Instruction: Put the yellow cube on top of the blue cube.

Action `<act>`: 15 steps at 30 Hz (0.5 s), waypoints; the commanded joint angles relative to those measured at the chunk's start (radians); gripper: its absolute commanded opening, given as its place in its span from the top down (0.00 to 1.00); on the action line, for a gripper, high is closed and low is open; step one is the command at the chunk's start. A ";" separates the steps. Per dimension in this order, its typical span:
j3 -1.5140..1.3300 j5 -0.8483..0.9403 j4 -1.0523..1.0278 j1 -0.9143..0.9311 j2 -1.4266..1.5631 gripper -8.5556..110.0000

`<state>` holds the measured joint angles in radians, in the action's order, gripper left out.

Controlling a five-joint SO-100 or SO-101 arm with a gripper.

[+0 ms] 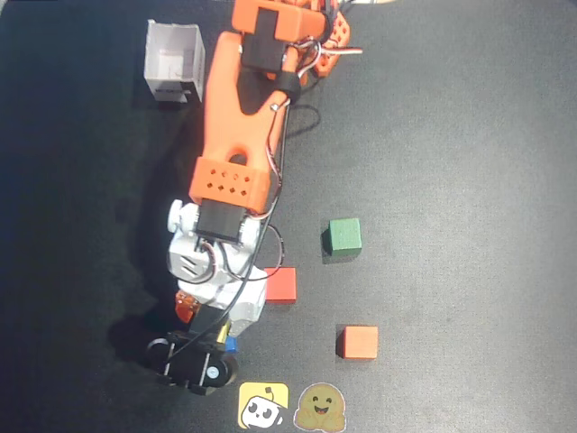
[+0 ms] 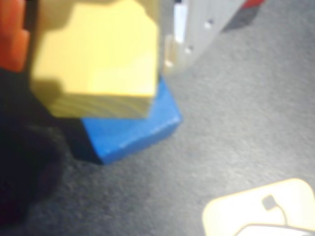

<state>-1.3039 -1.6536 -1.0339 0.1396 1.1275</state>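
Overhead view: orange arm (image 1: 236, 117) stretches from the top edge down over the dark table (image 1: 469, 135), wrist low at bottom left. Clear box (image 1: 174, 61) sits top left beside the arm. Green cube (image 1: 343, 235), red cube (image 1: 281, 284) and orange cube (image 1: 359, 342) lie right of the wrist, apart from each other. Two stickers (image 1: 263, 405) at the bottom edge. Only a sliver of the blue cube (image 1: 232, 344) shows under the wrist. Wrist view: yellow cube (image 2: 98, 59) sits between the gripper (image 2: 98, 49) fingers, over the blue cube (image 2: 130, 125), offset toward its upper left. Contact unclear. Fingers look closed on the yellow cube.
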 commanded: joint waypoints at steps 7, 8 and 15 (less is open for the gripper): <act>0.081 -0.008 0.020 -0.003 0.015 0.74; 0.081 -0.008 0.020 -0.003 0.018 0.74; 0.074 -0.008 0.023 -0.005 0.044 0.74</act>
<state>-1.3039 -1.6536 -1.0293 0.1427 1.1275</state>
